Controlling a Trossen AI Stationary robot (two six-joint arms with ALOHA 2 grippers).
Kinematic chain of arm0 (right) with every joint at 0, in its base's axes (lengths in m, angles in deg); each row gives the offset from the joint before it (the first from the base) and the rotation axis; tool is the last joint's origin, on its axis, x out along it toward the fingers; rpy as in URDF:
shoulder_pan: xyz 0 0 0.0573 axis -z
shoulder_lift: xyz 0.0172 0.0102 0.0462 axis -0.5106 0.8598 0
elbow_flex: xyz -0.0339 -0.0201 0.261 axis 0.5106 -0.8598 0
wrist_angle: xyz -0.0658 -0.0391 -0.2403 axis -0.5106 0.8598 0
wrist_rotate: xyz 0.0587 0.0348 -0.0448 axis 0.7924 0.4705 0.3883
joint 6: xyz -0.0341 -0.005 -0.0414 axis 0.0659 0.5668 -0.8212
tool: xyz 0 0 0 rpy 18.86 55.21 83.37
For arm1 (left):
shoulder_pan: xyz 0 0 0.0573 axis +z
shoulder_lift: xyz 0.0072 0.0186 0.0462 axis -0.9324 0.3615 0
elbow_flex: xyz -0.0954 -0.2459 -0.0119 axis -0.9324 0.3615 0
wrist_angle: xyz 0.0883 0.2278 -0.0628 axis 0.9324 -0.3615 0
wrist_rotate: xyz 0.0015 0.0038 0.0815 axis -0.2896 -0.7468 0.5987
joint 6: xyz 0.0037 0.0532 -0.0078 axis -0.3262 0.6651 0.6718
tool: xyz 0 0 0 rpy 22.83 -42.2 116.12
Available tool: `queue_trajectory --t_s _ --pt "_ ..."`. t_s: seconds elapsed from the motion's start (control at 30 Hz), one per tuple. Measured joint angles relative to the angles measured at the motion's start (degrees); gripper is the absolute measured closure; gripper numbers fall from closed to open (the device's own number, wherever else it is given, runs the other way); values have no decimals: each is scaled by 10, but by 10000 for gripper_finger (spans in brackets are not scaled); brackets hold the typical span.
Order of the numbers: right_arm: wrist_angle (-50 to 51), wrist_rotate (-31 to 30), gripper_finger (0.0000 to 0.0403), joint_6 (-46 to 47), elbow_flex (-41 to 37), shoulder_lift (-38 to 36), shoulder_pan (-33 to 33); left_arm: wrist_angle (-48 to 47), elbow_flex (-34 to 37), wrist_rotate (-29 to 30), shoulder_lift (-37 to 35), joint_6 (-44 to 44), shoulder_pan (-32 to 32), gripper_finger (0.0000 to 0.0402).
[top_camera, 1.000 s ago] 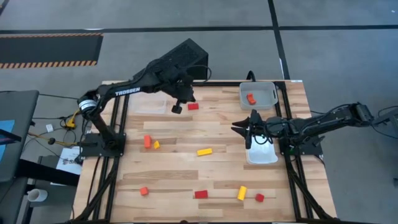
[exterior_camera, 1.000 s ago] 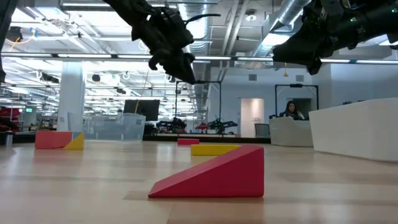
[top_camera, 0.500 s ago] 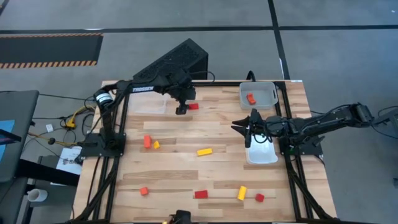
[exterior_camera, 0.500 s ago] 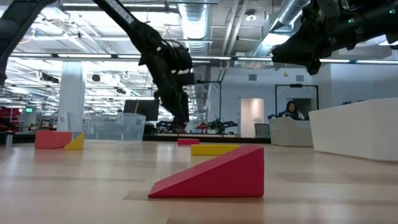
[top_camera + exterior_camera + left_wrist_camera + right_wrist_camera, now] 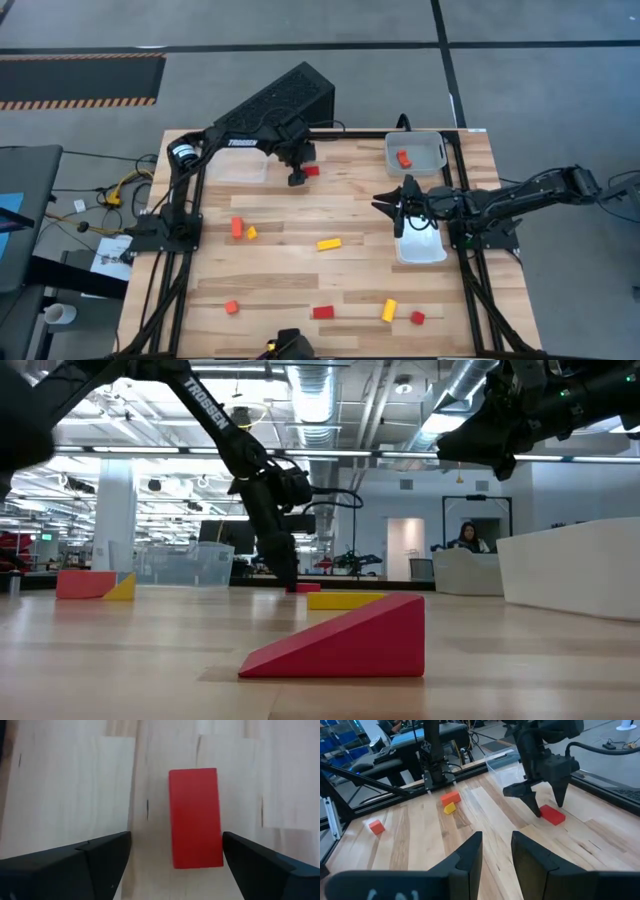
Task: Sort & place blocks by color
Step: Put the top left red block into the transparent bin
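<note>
Near the table's far edge, left of centre, the left gripper (image 5: 298, 178) is down at the wood with its fingers spread wide, holding nothing. A red bar block (image 5: 195, 817) lies flat between the two fingertips (image 5: 105, 857) in the left wrist view, closer to one finger than the other, touching neither. High view puts the same red block (image 5: 311, 171) just beside the gripper's tip, next to the clear tray (image 5: 238, 166). Low view: left gripper (image 5: 285, 575) reaches the tabletop right at that block. Compared with a second ago the left arm has swung in and dropped; then the gripper hung well above the table, half a second ago it was lower, now it is at block level. Red block has not shifted. Right gripper (image 5: 400, 208) hovers over the inner edge of the white tray (image 5: 421, 249) on the right side, fingers (image 5: 468, 857) a little apart, empty; no change in its pose across the second. Grey tray (image 5: 415, 150) at the far right corner holds one orange block (image 5: 403, 158). Other blocks unmoved: orange block (image 5: 237, 228) and small yellow block (image 5: 251, 233) together at left, yellow bar (image 5: 328, 243) mid-table, red wedge (image 5: 323, 312), yellow cylinder (image 5: 389, 310) and two small red cubes (image 5: 231, 307) along the near side.
</note>
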Motion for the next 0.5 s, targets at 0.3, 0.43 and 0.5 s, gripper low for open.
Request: queue_trajectory --t_s 0.3,0.43,0.5 --pt "-5 0 276 5 0 0 0 3 0 25 1 -56 -6 244" --pt "-16 2 276 6 0 0 -5 -12 -9 27 -3 -48 -12 312" --pt "-20 3 276 6 0 0 -6 -41 -28 29 -8 -53 -12 311"
